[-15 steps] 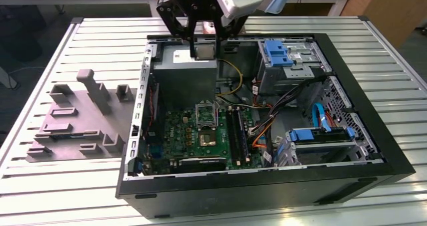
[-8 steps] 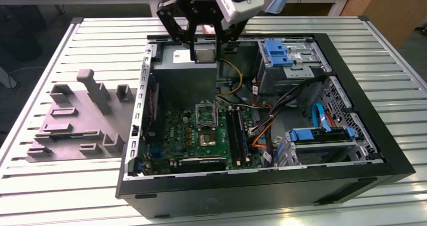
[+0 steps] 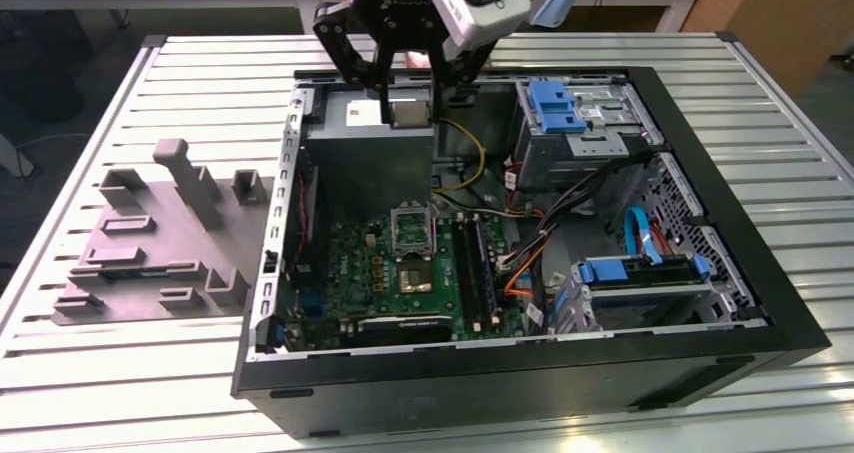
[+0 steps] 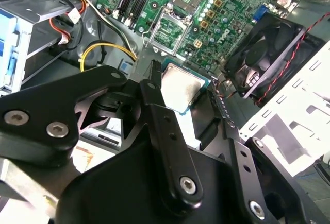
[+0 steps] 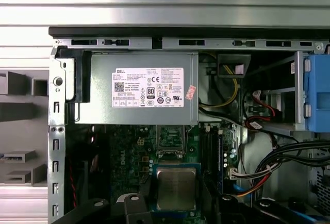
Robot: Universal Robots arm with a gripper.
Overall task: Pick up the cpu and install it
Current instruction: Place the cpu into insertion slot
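Exterior view: The open computer case [image 3: 747, 273] lies on the slatted bench [image 3: 134, 373]. A grey-purple tray [image 3: 147, 243] sits at nine o'clock from it, just beside the case wall. The gripper [image 3: 411, 108] hangs over the twelve o'clock end of the case, above the grey power supply [image 3: 374, 163]. Its fingers are clenched on the cpu [image 3: 411, 115], which is held flat and clear of the board. The metal-framed socket [image 3: 411, 223] lies at six o'clock from the cpu, on the green motherboard [image 3: 387, 283].

Second wrist view: The cpu [image 4: 180, 87] shows its silvery top. A black finger [image 4: 157, 105] presses against one edge; the opposite edge meets the other finger. The socket [image 4: 170, 31] lies beyond the cpu. A black fan [image 4: 263, 54] stands near.

First wrist view: The cpu [image 5: 176, 188] sits level between the dark fingers. The socket [image 5: 170, 139] lies between the cpu and the power supply [image 5: 139, 95].
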